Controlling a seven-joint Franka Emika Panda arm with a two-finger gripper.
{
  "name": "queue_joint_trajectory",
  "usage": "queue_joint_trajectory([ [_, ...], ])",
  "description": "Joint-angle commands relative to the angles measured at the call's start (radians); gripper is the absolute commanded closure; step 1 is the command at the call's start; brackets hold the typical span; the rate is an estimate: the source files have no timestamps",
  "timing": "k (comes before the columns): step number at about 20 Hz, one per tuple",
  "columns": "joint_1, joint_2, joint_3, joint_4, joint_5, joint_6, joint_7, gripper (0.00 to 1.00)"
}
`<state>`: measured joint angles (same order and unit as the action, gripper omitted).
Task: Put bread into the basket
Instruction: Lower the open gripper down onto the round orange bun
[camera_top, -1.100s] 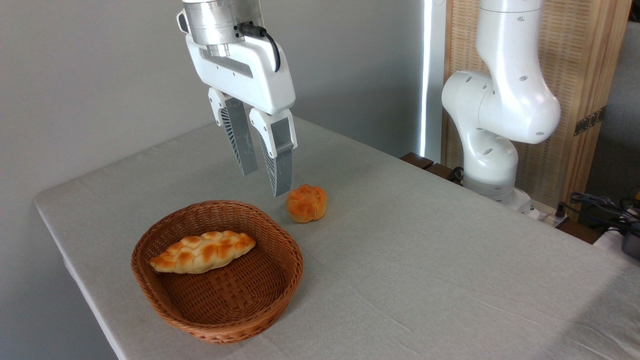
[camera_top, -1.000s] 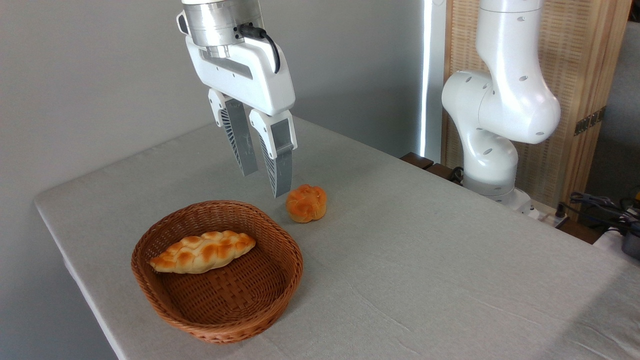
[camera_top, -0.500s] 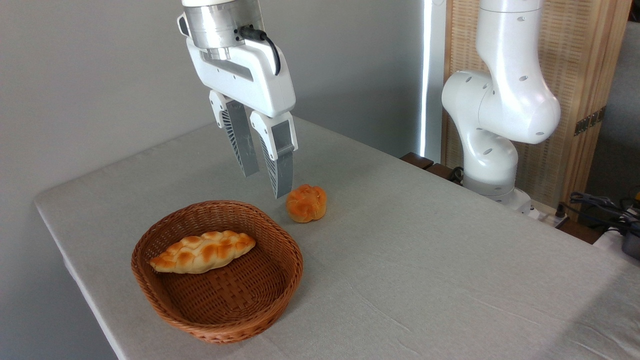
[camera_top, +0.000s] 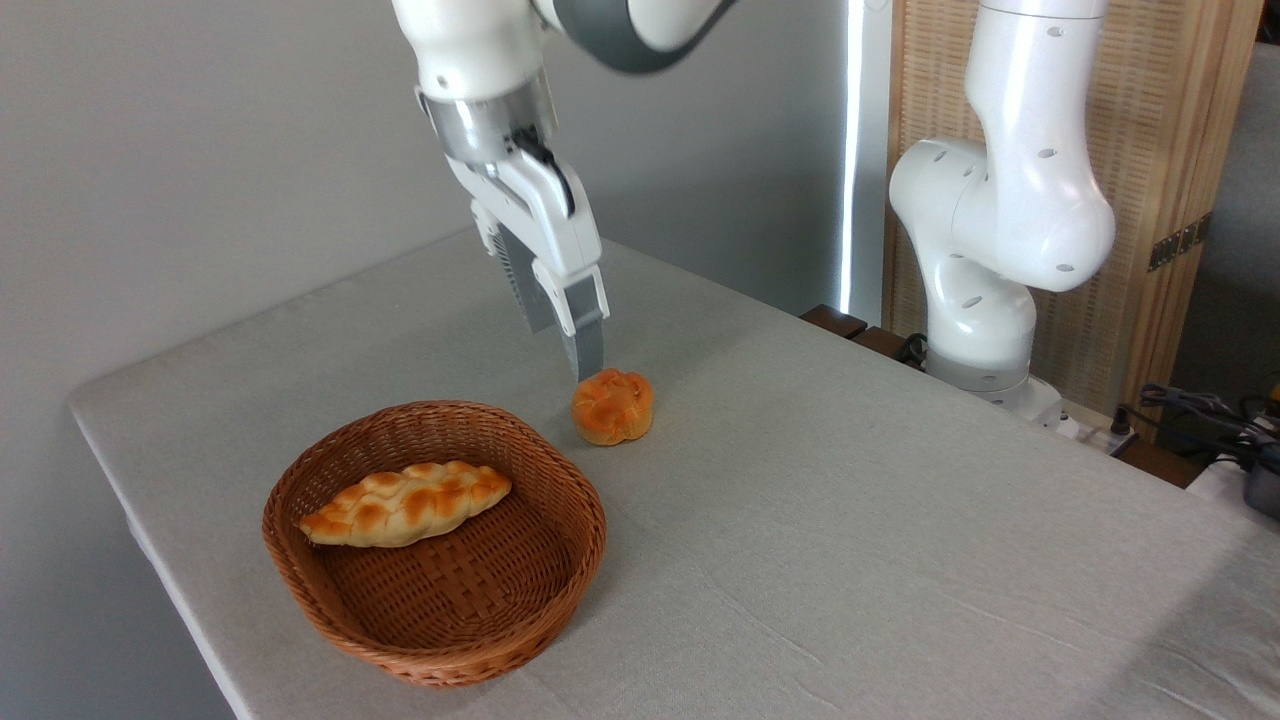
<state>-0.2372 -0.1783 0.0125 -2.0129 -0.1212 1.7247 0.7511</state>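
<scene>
So the gripper (camera_top: 566, 350) is hanging just above the bread (camera_top: 612, 405), fingers wide apart and holding nothing. The bun sits on the table (camera_top: 850, 520) right beside the basket (camera_top: 434, 540), which has a long braided loaf (camera_top: 405, 503) lying inside it.

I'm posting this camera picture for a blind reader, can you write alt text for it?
A white robot arm's gripper hangs just above a small orange bun on a grey table. Left of the bun, a round wicker basket holds a long braided loaf.
</scene>
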Motion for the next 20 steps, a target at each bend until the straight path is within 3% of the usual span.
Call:
queue_joint_trajectory([
  [1, -0.059, -0.029, -0.009, -0.147, -0.031, 0.119, -0.004, 0.00],
  [8, -0.070, -0.021, -0.026, -0.243, -0.017, 0.161, 0.016, 0.00],
  [11, -0.079, -0.014, -0.029, -0.256, 0.031, 0.162, 0.016, 0.00],
  [14, -0.083, 0.002, -0.029, -0.263, 0.034, 0.180, 0.013, 0.00],
  [16, -0.091, 0.003, -0.029, -0.273, 0.034, 0.199, 0.011, 0.16],
  [17, -0.091, 0.009, -0.029, -0.273, 0.034, 0.202, 0.011, 0.39],
  [19, -0.091, 0.013, -0.029, -0.273, 0.032, 0.202, 0.011, 0.68],
  [20, -0.091, 0.014, -0.029, -0.273, 0.032, 0.202, 0.011, 0.71],
])
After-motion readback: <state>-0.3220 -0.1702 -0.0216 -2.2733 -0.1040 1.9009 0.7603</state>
